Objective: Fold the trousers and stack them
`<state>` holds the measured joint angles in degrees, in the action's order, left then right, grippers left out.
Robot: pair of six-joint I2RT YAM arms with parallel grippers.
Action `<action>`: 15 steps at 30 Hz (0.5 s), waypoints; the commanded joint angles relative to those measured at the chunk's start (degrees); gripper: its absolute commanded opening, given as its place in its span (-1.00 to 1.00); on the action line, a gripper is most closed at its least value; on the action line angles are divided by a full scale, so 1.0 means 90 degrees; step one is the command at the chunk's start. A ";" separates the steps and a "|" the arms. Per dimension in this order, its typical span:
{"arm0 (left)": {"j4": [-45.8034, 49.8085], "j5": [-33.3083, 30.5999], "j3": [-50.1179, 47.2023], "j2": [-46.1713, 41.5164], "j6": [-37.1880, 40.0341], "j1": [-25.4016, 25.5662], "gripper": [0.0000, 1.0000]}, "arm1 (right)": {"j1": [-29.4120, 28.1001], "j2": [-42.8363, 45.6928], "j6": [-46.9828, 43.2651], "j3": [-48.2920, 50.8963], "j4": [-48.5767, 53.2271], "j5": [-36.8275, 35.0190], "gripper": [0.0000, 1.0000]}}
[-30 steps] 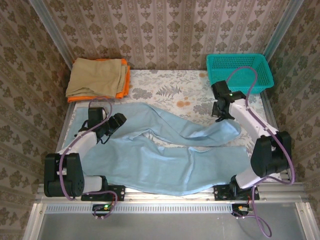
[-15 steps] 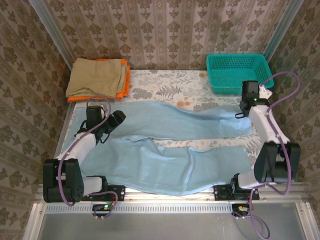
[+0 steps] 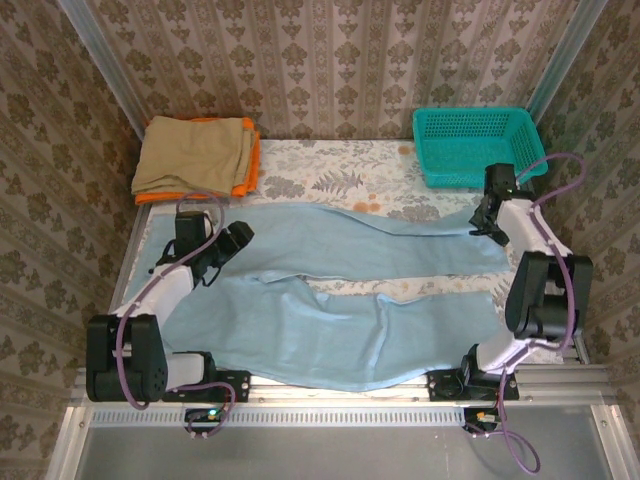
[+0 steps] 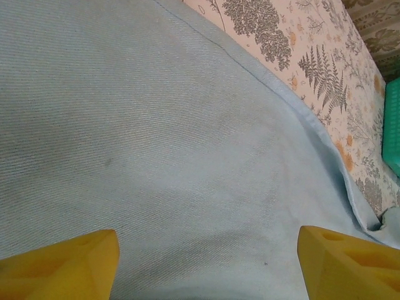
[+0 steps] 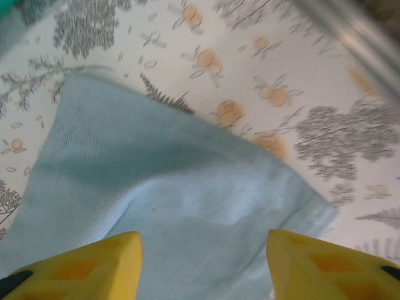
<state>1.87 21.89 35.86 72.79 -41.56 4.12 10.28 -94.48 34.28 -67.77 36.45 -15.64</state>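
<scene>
The pale light-blue trousers (image 3: 350, 320) lie spread across the table, waist at the left, both wide legs running to the right with a narrow gap between them. My left gripper (image 3: 240, 236) hovers over the waist end, open; in the left wrist view its yellow fingers (image 4: 69, 259) stand wide apart above flat blue cloth (image 4: 156, 137). My right gripper (image 3: 483, 226) is over the far leg's hem at the right. It is open too, and the hem lies loose on the table below its fingertips (image 5: 312, 262).
A tan folded cloth (image 3: 195, 152) rests on an orange one at the back left corner. A teal basket (image 3: 478, 145) stands at the back right, close behind the right gripper. The flowered table cover (image 3: 330, 180) shows behind the trousers. Wallpapered walls close in on three sides.
The right gripper carried the far leg's end out to the right, so that leg now lies straight instead of bunched toward the middle. The left arm hardly moved.
</scene>
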 commanded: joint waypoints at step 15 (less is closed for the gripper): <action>-0.0259 0.0048 0.0343 0.0608 0.0002 0.0045 0.49 | -0.0479 -0.2942 -0.0789 -0.2808 0.0351 -0.0347 0.10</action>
<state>0.58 21.89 37.30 77.52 -41.54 4.14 5.61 -118.24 29.58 -90.98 36.73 -18.37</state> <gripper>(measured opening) 0.745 0.547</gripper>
